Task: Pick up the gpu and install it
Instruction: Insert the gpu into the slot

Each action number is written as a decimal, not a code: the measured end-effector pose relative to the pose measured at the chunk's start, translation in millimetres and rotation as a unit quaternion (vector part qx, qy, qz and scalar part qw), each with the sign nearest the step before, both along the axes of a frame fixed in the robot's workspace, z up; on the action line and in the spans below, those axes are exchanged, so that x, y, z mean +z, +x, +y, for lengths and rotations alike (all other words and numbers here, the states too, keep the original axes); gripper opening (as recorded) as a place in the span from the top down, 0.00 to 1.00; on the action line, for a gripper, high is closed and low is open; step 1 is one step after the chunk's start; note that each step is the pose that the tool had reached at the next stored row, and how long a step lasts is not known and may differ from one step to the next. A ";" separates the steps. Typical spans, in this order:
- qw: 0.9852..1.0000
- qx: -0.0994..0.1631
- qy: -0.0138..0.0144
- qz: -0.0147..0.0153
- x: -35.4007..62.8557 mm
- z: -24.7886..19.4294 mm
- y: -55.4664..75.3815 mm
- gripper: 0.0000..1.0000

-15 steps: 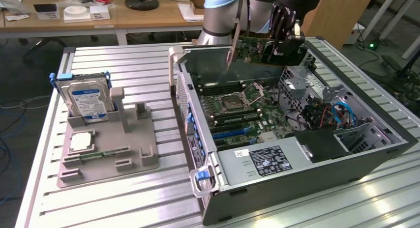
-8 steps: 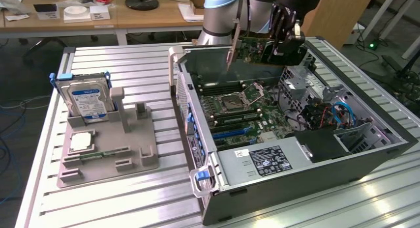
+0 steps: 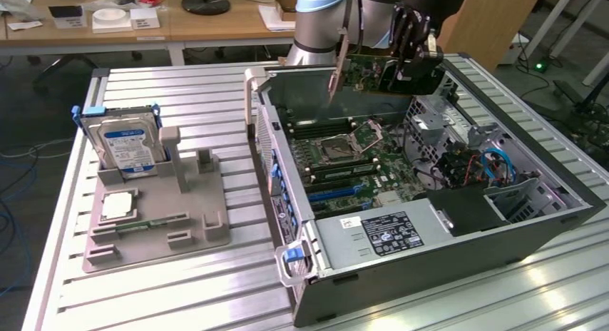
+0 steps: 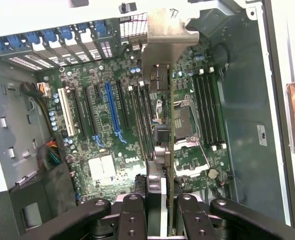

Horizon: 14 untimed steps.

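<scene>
The pick-up half of the job looks done and the installing half is not: the gpu (image 3: 386,70) hangs in the air above the far end of the open computer case (image 3: 533,224), clear of the worktop (image 3: 190,88) and touching nothing inside the case. The gripper (image 3: 407,49) holds it from above, and in the wrist view the fingers (image 4: 187,215) stand narrow, pressed against both faces of the card, which is seen edge-on with its silver bracket (image 4: 162,45) at the end farthest from the gripper. Below it, on the floor of the case, the motherboard (image 4: 107,150) lies exposed, and its long blue expansion slot (image 4: 112,112) is empty, as are the black slots beside it. The card's lower edge is well apart from that board, and as the wrist view shows it, the card hangs nearer the processor socket (image 4: 185,120) than the blue slot, so I judge it is neither lined up nor seated. Outside the case, the grey holder (image 3: 190,202) carries the hard drive (image 3: 128,142) and the memory stick (image 3: 152,222), both untouched
</scene>
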<state>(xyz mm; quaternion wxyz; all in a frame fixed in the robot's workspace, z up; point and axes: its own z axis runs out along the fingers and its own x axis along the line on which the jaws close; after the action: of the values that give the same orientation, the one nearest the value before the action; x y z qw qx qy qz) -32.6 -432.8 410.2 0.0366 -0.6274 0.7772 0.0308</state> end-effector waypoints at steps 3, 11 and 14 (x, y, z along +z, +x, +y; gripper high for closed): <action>1.000 0.011 0.000 0.000 0.0 0.0 0.0 0.72; 0.998 0.070 0.000 0.000 -0.2 0.0 0.0 0.72; 0.996 0.094 0.000 0.000 -0.4 0.0 0.0 0.72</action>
<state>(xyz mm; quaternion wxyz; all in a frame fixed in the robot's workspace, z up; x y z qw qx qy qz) -32.6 -432.8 409.8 0.0336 -0.6976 0.7149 0.0341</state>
